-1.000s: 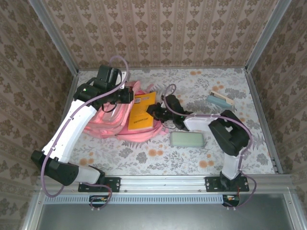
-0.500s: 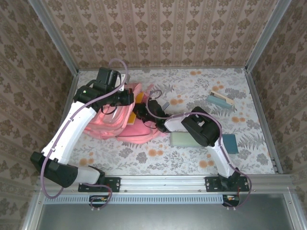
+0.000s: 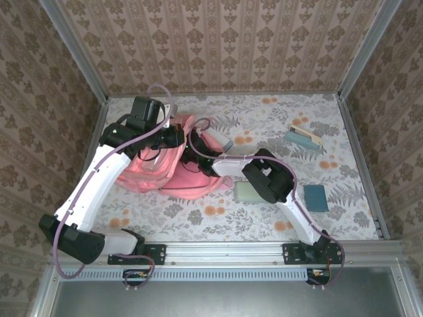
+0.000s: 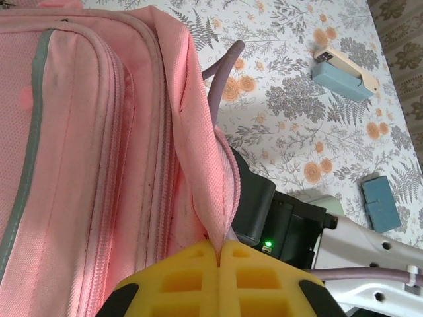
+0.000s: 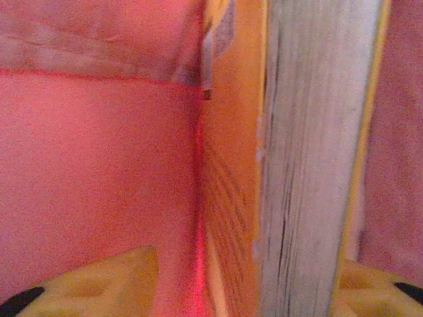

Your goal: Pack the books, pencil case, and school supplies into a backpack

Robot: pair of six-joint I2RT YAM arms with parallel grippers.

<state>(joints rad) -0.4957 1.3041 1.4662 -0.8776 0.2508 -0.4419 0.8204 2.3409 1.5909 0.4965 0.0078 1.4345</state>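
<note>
The backpack (image 3: 158, 170) lies at the far left of the surface (image 3: 357, 165), close to the left wall, with its mouth facing right. My left hand (image 4: 218, 254) is pinched tight on the rim of that mouth. My right arm (image 3: 264, 175) crosses into the opening and covers part of the one pencil case (image 3: 246, 192), which lies just right of the backpack. Inside, one orange book (image 5: 231, 198) stands on edge between pink walls. My right hand (image 5: 248, 287) is spread around it, one finger (image 5: 99, 281) clear of the cover. One teal piece (image 3: 315, 197) lies beside my arm and another teal piece (image 3: 303, 137) lies farther back, well apart, with bare cloth between them and the right rail (image 3: 360, 165).
</note>
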